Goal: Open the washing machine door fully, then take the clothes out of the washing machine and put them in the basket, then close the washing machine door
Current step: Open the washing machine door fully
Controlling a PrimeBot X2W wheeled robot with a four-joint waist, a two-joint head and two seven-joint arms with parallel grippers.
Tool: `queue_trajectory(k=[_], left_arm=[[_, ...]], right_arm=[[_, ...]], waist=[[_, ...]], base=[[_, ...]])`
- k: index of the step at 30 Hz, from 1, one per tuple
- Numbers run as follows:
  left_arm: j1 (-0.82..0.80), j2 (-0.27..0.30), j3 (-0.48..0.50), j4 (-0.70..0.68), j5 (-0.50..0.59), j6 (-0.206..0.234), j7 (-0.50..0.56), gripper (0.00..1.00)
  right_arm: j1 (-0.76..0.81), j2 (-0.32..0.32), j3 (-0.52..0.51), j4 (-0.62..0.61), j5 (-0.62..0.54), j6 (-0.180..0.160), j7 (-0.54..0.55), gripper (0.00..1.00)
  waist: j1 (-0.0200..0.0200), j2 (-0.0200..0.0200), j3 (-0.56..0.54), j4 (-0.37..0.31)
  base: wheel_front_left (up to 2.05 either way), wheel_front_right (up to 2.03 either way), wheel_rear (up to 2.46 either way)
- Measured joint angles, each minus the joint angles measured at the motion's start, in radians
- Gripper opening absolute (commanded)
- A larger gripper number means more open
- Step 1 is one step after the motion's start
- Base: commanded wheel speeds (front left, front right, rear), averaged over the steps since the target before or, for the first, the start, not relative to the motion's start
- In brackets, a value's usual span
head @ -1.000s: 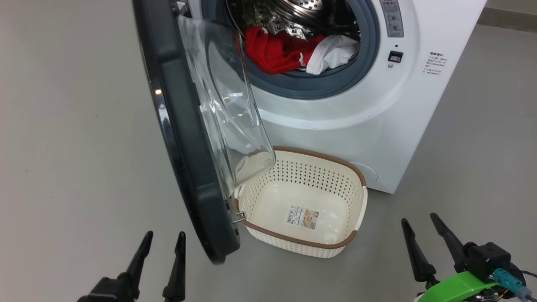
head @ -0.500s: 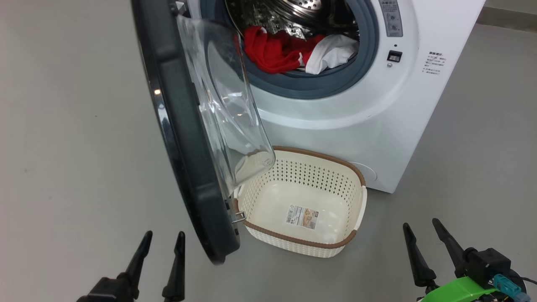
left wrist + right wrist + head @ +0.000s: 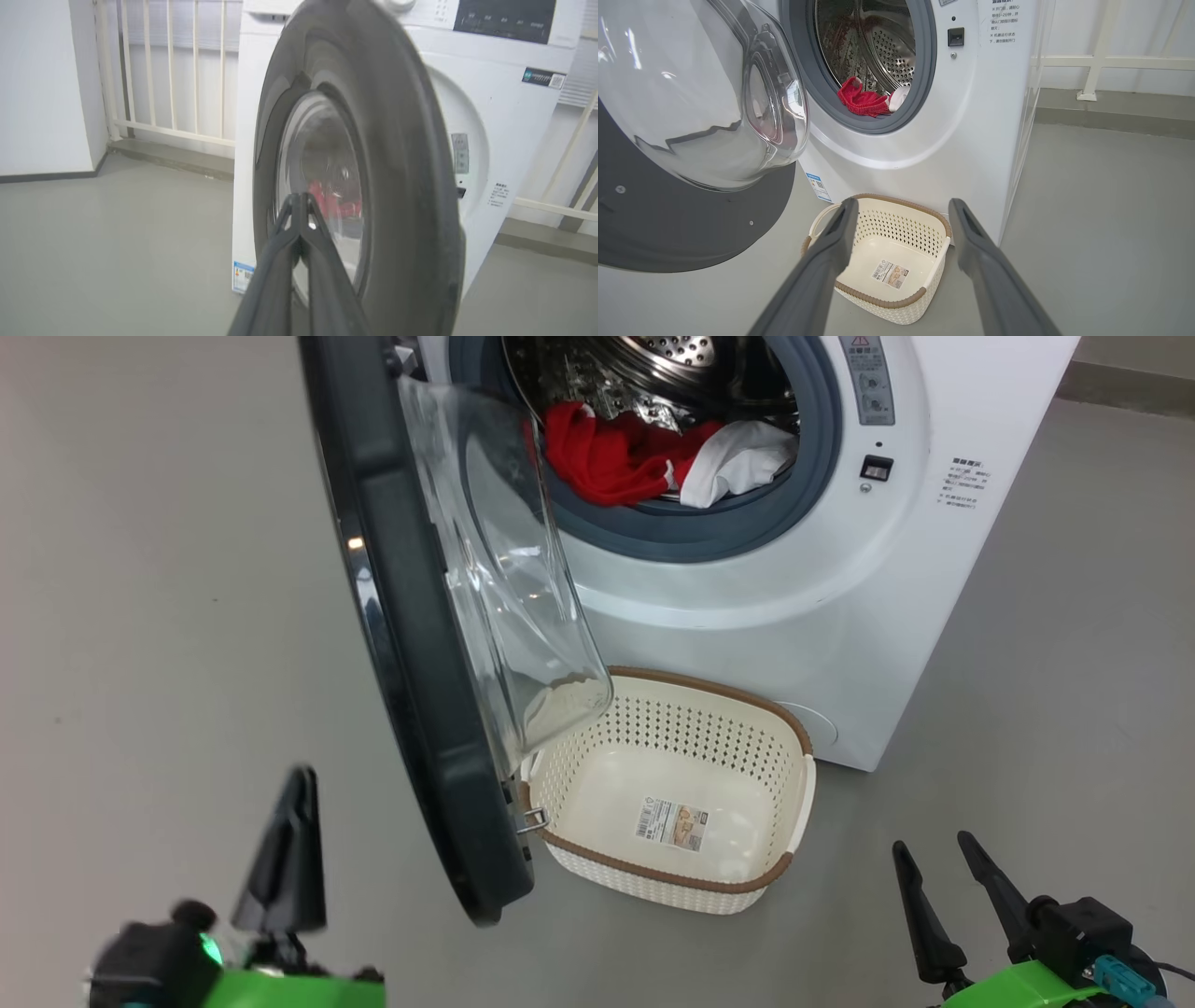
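At the lower left, the left claw has its fingers pressed together on nothing, near the outer face of the washing machine door, which stands swung out from the front. Past it, the clothes, one red and one white, lie at the mouth of the washing machine. The basket sits on the floor against the machine, under the door's glass, and at the lower right the right claw is spread wide.

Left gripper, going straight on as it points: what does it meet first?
Probably the door: the shut left gripper aims at the middle of its outer face, though the gap is hard to judge.
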Motion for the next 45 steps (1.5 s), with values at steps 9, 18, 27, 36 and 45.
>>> queue_trajectory(k=[9,18,27,36,45], left_arm=[[-0.045,0.0,-0.138,-0.337,0.043,0.013,-0.004,0.0],[-0.011,0.003,-0.392,-0.2,-0.009,0.002,-0.004,0.0],[-0.014,0.007,-0.391,0.045,-0.066,0.004,-0.004,0.0],[-0.042,0.007,-0.322,0.114,-0.113,0.012,-0.004,0.0],[-0.042,-0.003,-0.276,0.123,-0.116,0.011,-0.003,0.0]], right_arm=[[0.0,0.001,0.002,0.0,0.0,0.0,0.0,1.0],[-0.001,0.001,0.001,-0.003,-0.006,0.0,0.0,1.0],[-0.005,0.001,0.0,-0.026,-0.009,0.0,0.0,1.0],[-0.009,0.001,-0.005,-0.036,-0.013,0.0,0.0,1.0],[-0.009,0.004,-0.006,-0.039,-0.013,0.0,0.0,1.0]], waist=[[0.0,0.0,0.001,-0.01],[0.0,0.0,0.017,-0.024],[0.0,0.0,0.024,-0.038],[0.0,0.0,0.025,-0.032],[0.0,0.0,0.02,-0.016]], base=[[0.0,0.0,0.0],[0.0,0.0,0.0],[0.0,0.0,0.0],[0.0,0.0,0.0],[0.0,0.0,0.0]])
